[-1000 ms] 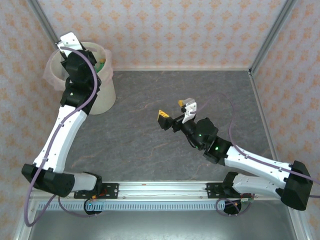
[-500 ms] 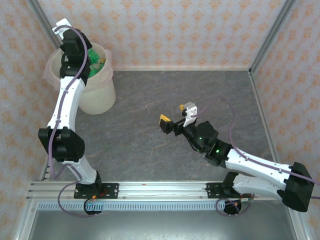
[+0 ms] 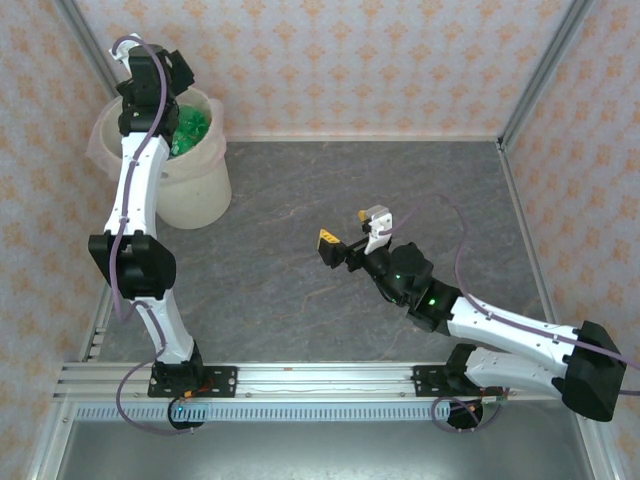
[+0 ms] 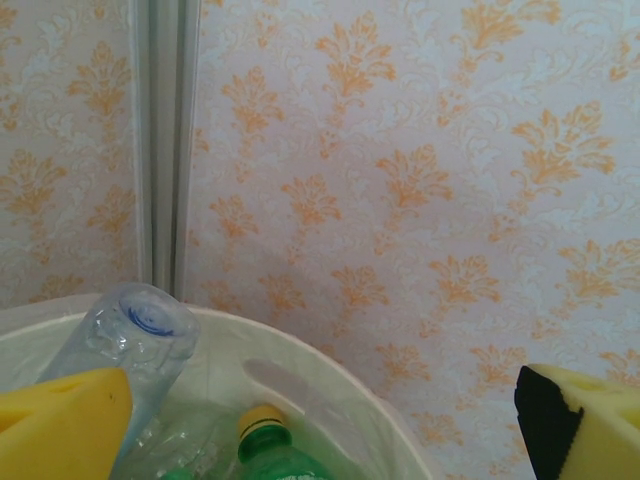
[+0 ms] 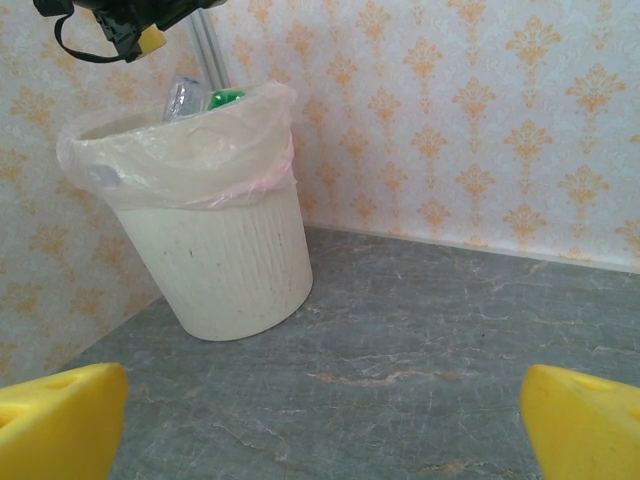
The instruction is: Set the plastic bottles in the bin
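One bin point(image 3: 200, 195), far-L corner of table point(image 3: 350, 190)

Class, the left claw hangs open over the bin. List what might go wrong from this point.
1. The clear bottle pokes above the rim of the bin, right beside a finger of the left claw; a nudge might tip it out.
2. The thin liner drapes loosely over the rim, so a low-moving claw might snag it and drag the bin.
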Robot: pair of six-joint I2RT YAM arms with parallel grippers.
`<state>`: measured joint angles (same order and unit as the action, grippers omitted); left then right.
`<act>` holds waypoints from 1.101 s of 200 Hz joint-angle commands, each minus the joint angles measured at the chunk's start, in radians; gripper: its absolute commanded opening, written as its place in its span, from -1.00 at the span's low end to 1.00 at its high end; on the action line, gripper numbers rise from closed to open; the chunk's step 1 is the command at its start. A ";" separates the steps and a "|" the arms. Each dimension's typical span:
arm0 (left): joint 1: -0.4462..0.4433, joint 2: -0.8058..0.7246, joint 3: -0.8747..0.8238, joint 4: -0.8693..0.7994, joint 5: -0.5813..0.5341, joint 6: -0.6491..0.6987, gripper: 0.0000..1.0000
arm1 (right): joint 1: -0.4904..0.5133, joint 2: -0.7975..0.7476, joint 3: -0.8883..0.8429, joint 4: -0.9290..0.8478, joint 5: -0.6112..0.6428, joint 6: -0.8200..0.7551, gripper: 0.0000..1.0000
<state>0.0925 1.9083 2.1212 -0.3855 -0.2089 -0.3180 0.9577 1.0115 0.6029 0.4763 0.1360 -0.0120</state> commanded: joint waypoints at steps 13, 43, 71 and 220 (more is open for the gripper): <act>0.004 -0.082 -0.029 -0.035 0.014 -0.025 0.98 | 0.003 0.004 -0.029 0.063 0.031 0.003 0.99; 0.001 -0.209 -0.204 0.034 0.052 -0.058 0.98 | 0.004 -0.001 -0.041 0.074 0.058 0.004 0.99; -0.021 -0.370 -0.412 0.126 0.069 -0.077 0.98 | 0.004 -0.011 -0.053 0.076 0.111 0.004 0.99; -0.314 -1.118 -1.537 0.457 -0.115 -0.040 0.98 | -0.058 -0.103 -0.115 0.038 0.363 0.050 0.99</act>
<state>-0.2211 0.8543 0.7071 -0.0288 -0.2287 -0.3759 0.9318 0.9184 0.4931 0.5213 0.4389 0.0074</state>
